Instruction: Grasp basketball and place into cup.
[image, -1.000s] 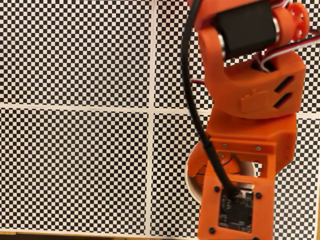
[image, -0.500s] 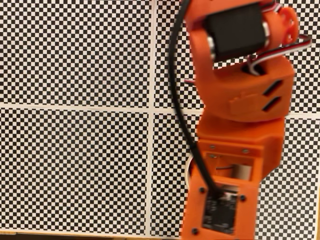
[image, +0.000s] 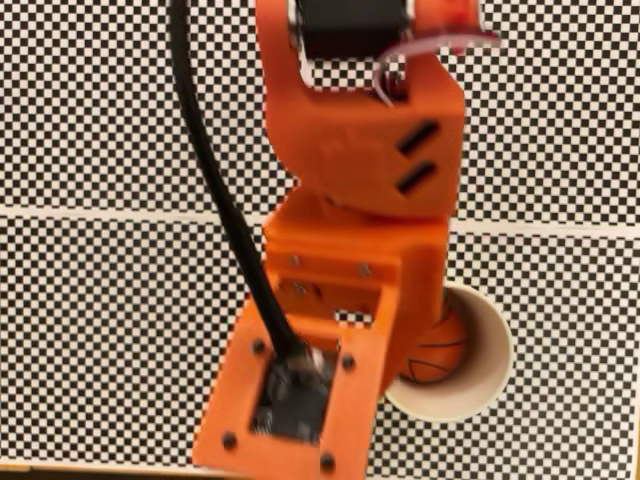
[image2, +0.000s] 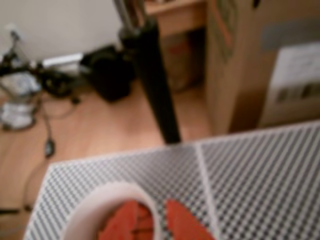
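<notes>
The arm (image: 350, 230) overhangs the cup (image: 485, 375); checkered table (image: 100, 330) lies open to its left in the fixed view

Arm (image: 350, 210) hid left part of cup (image: 490, 350) and basketball (image: 440, 355) in fixed view. Wrist view blurred; cup (image2: 95, 202), fingers (image2: 182, 222) cut by bottom edge; jaw state unreadable.

Table (image: 120, 130) covered in a black-and-white checkerboard pattern divided by pale seams; the cream cup (image: 487, 352) stands on it near its front edge.
</notes>
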